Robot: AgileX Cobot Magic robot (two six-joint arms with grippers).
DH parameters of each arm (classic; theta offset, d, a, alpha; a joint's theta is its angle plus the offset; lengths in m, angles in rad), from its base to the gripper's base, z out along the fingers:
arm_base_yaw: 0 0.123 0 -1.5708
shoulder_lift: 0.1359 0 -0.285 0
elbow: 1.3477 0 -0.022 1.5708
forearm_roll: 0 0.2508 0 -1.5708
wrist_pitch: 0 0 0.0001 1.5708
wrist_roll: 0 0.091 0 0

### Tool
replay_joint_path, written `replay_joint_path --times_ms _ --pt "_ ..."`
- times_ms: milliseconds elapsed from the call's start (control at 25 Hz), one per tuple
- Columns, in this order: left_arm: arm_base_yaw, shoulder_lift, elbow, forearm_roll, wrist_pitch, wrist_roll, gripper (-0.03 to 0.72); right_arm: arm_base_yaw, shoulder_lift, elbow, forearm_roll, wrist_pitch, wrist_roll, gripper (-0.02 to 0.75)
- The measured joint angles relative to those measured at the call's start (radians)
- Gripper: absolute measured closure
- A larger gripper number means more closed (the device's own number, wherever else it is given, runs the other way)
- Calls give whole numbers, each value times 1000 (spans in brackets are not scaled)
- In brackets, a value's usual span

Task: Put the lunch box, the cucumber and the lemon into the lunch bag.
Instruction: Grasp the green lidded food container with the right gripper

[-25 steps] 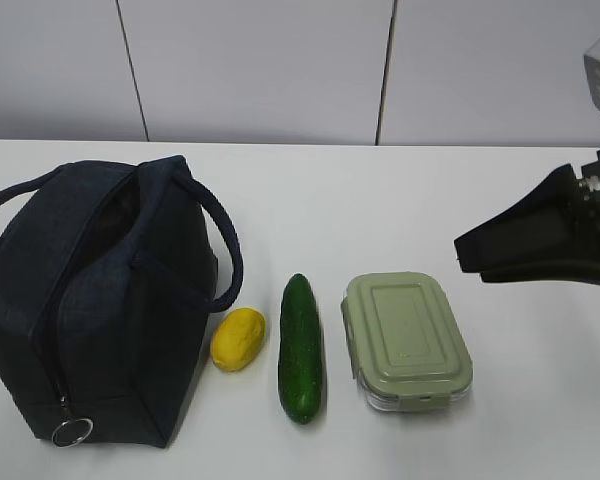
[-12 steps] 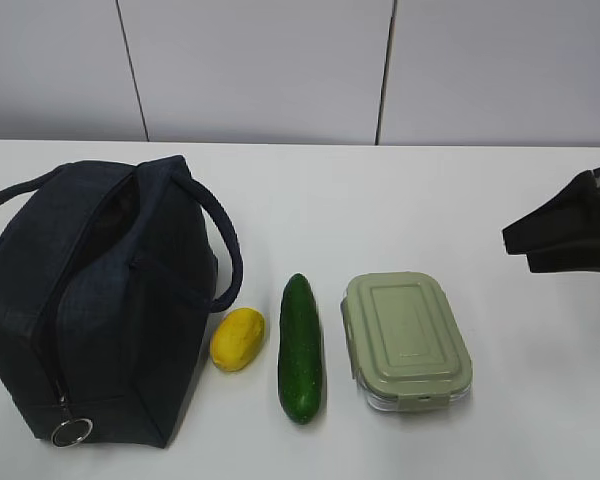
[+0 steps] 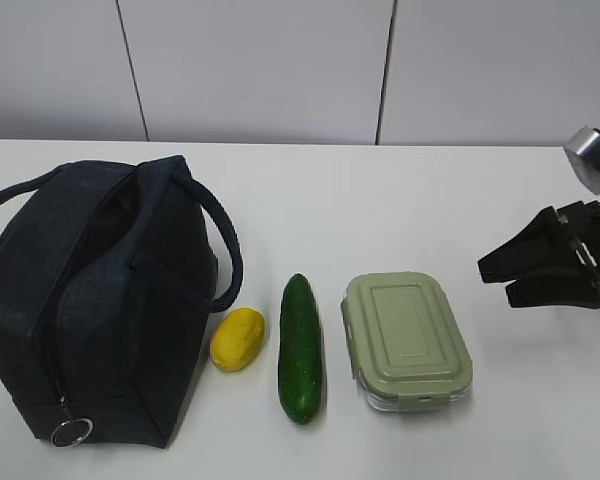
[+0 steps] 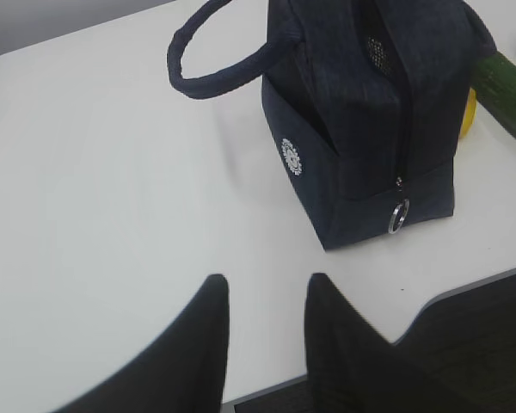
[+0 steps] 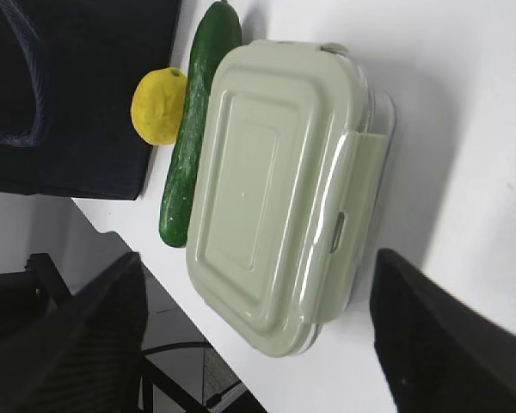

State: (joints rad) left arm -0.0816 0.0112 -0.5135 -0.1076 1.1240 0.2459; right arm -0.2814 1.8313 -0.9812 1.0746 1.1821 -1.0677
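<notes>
The navy lunch bag (image 3: 90, 300) stands at the left, its top gaping and its ring pull (image 3: 71, 432) low at the front. To its right lie the yellow lemon (image 3: 238, 339), the dark green cucumber (image 3: 301, 347) and the lunch box (image 3: 406, 340) with its sage-green lid. My right gripper (image 3: 495, 282) hovers open to the right of the lunch box, apart from it. In the right wrist view the gripper (image 5: 258, 258) is wide open with the lunch box (image 5: 267, 189) ahead between its fingers. My left gripper (image 4: 265, 288) is open and empty over bare table, short of the bag (image 4: 370, 129).
The white table (image 3: 380, 200) ends near the front, and its edge shows in the left wrist view (image 4: 464, 280). A grey panelled wall (image 3: 280, 70) stands behind. The cucumber (image 4: 507, 95) and a sliver of lemon (image 4: 469, 112) show past the bag.
My right gripper drew back to the right, then came back left and lower, toward the lunch box. The bag, lemon, cucumber and lunch box have not moved.
</notes>
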Motion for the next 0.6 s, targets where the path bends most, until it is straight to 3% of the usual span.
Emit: replay_joint_path --times_ms 600 --pt "0 0 0 0 0 0 486 10 193 -3 110 -11 -149 133"
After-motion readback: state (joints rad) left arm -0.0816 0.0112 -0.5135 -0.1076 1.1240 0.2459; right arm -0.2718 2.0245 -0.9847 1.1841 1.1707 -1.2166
